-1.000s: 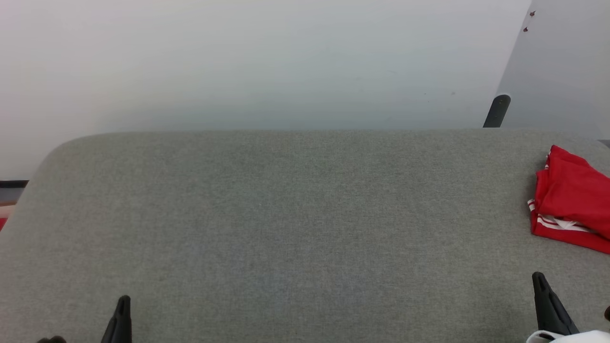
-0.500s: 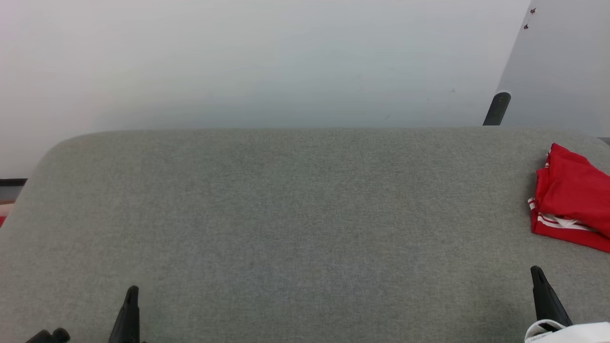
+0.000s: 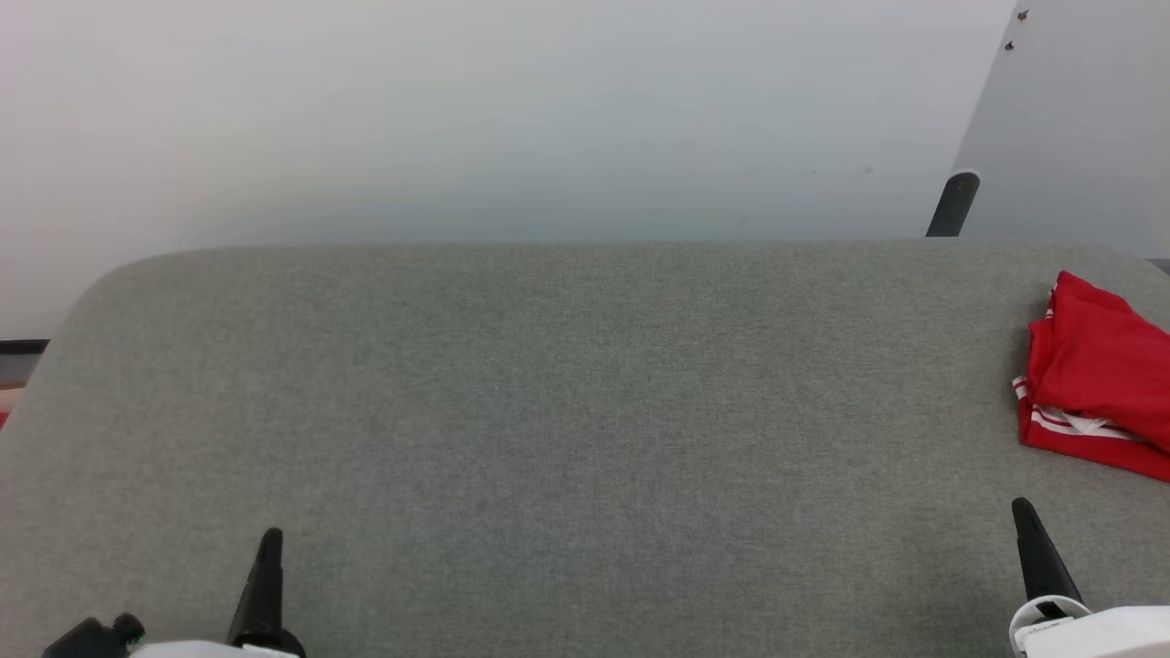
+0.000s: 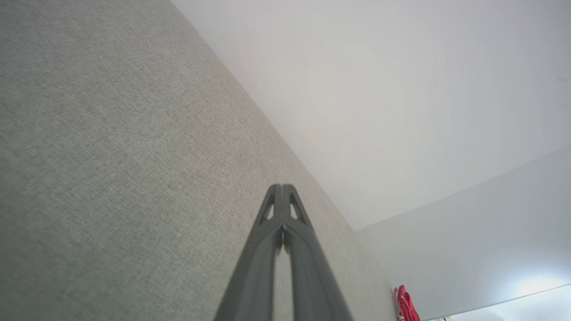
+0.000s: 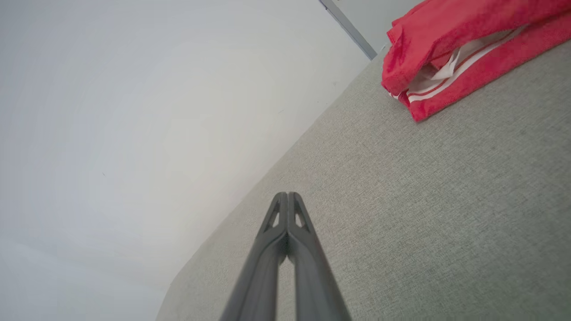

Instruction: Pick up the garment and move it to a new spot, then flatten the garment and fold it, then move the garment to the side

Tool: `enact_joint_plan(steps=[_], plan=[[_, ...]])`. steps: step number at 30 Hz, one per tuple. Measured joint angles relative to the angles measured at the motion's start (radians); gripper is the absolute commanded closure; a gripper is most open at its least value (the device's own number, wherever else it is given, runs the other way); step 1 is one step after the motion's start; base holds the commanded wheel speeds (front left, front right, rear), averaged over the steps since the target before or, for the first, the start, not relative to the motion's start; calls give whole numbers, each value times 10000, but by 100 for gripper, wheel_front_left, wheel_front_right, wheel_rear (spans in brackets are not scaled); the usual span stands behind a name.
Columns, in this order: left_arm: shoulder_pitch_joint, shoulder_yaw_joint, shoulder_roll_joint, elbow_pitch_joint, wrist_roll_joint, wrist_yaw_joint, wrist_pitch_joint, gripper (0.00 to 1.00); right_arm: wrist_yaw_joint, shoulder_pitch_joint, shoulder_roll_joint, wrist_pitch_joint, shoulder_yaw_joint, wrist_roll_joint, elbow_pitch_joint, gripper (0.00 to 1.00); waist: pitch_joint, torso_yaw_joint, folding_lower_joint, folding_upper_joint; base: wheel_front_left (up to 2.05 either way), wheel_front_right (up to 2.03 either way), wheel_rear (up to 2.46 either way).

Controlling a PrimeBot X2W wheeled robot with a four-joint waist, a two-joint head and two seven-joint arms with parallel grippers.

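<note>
1. The garment [image 3: 1097,375] lies as a compact, folded red bundle at the far right of the grey, fabric-covered table [image 3: 567,384]. The edge of the head view cuts off its right part.
2. White stripes and a strip of white cloth show along the bundle's near edge, under the red top layer.
3. The left claw [image 3: 271,537] is at the lower left of the head view, near the table's front edge. Its two dark fingers are pressed together into one point with nothing between them, and it is well apart from the garment.
4. The right claw [image 3: 1021,507] is at the lower right, its fingers likewise pressed together and empty. The garment lies beyond it and slightly to its right, near but not touching.
5. In the left wrist view the fingertips meet, and the garment is a small red shape at the table's far end.
6. In the right wrist view the garment fills the upper right corner, resting on the table in layered folds.
7. Neither claw's tip touches the table.
8. Behind the table is a pale wall [image 3: 457,119]. A dark rounded bar [image 3: 953,206] rises past the far edge beside a pale grey panel [image 3: 1079,128].
</note>
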Motion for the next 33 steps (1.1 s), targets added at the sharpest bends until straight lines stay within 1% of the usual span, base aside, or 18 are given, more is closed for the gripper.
enact_joint_plan(steps=[17, 33], plan=[[-460, 21, -288, 176, -1538, 0, 453, 100, 0, -360, 176, 399, -79, 1814, 134, 100, 73, -21, 1, 1, 0, 0, 0], [-823, 40, -535, 311, -2777, 0, 840, 100, -2, -596, 307, 746, -144, 3269, 263, 100, 142, -41, 0, 0, 0, 0, 0]])
